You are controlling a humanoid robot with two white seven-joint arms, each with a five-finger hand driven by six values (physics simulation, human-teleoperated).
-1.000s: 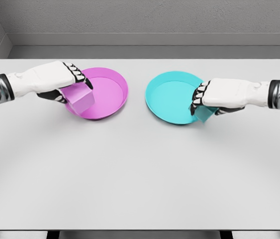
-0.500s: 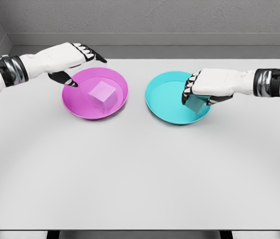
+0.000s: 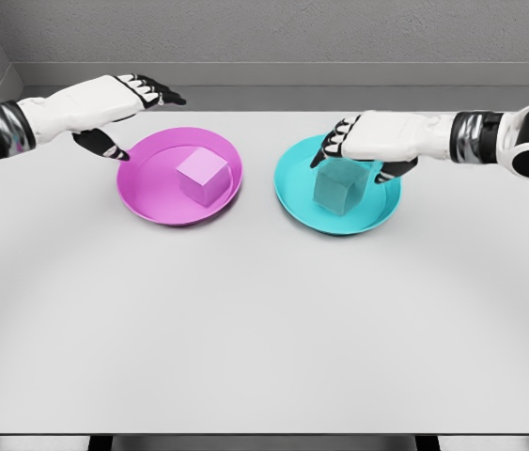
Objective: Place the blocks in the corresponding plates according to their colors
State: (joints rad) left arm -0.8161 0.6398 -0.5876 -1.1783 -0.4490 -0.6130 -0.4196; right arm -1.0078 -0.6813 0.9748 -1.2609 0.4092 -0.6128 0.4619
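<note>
Grey walls close in behind a wide white table (image 3: pixel 264 329) that fills most of what I can see from here. Two shallow plates sit side by side toward the far edge, with only a narrow gap between them. On the left is the magenta plate (image 3: pixel 151 202), and inside it, right of its middle, rests the pink block (image 3: pixel 202 178), flat on the plate's floor with nothing touching it. On the right is the cyan plate (image 3: pixel 292 193), and the teal block (image 3: pixel 339 187) stands in it, near the middle.

Coming in from the left, the white arm reaches across the table's far corner. Its left hand (image 3: pixel 118 103) hovers above and just behind the magenta plate's left rim, fingers stretched out and spread, thumb hanging down toward the rim, holding nothing. It is clear of the pink block.

From the right, the other arm stretches in level with the plates. The right hand (image 3: pixel 367 141) hangs directly over the teal block, palm down, dark-tipped fingers drooping loosely over the block's far upper edge. The fingers look relaxed and parted rather than pinched, and the block seems to rest on the plate by itself, though whether a fingertip touches its top I cannot tell.
</note>
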